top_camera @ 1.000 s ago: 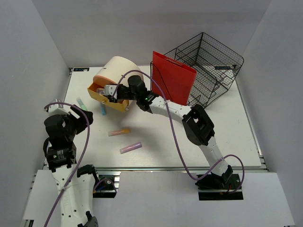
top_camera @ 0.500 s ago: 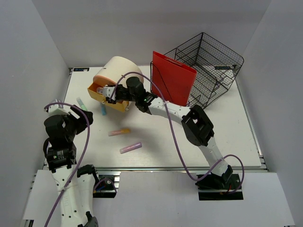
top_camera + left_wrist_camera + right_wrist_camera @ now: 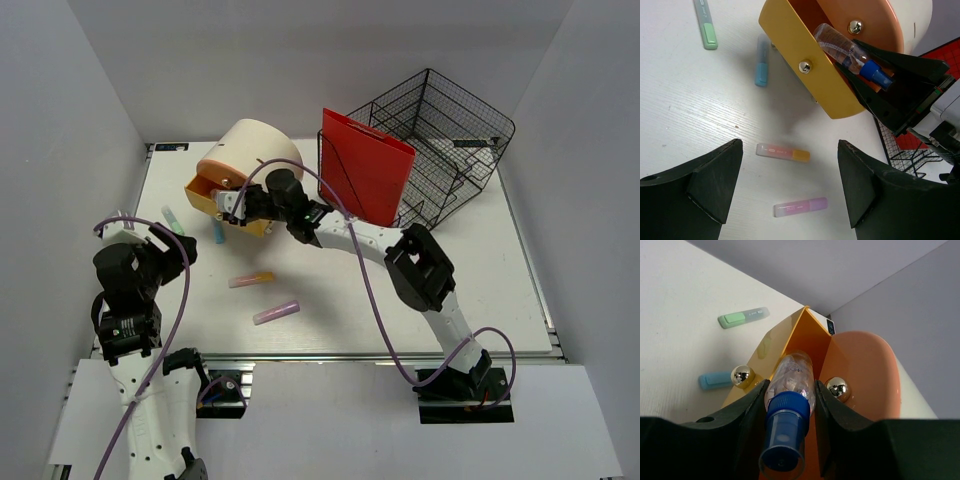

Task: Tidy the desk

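Well forward, right hand (image 3: 236,204) grips bottle (image 3: 792,377), left hand (image 3: 790,170) spread wide

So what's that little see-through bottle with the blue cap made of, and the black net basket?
The small clear bottle with the blue cap looks like shiny plastic, maybe glass: you see through it and light glints on it. The black mesh basket looks like thin metal wire, dull black: a grid of fine crossing strands with open gaps.
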{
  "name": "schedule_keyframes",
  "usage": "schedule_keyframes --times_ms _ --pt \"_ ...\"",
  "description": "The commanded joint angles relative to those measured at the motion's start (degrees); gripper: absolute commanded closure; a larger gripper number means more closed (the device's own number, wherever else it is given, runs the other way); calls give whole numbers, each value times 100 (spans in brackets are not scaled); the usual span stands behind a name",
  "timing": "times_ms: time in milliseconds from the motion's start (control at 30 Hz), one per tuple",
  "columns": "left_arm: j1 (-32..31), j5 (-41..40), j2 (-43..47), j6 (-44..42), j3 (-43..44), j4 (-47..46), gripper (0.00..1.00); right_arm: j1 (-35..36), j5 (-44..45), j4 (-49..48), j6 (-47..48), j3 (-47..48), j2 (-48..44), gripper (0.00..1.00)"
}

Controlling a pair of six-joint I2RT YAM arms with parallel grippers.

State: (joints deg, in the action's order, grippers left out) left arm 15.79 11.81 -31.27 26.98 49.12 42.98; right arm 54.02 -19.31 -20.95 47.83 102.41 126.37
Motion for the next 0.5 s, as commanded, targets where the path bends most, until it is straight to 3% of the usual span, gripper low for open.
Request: schedule_keyframes --times_ms 0,33,67,267,467 --pt "-15 40 59 -35 71 44 14 30 208 -76 51 25 -341 74" --pt "-15 40 51 -35 71 35 14 30 226 -76 51 33 -341 60" --pt "-15 58 42 -35 71 35 14 38 226 -67 51 25 -358 54" --pt "-15 102 24 -35 89 17 14 56 252 56 24 121 -428 35" --pt "-15 93 -11 -35 124 17 14 56 279 82 -98 130 -586 32"
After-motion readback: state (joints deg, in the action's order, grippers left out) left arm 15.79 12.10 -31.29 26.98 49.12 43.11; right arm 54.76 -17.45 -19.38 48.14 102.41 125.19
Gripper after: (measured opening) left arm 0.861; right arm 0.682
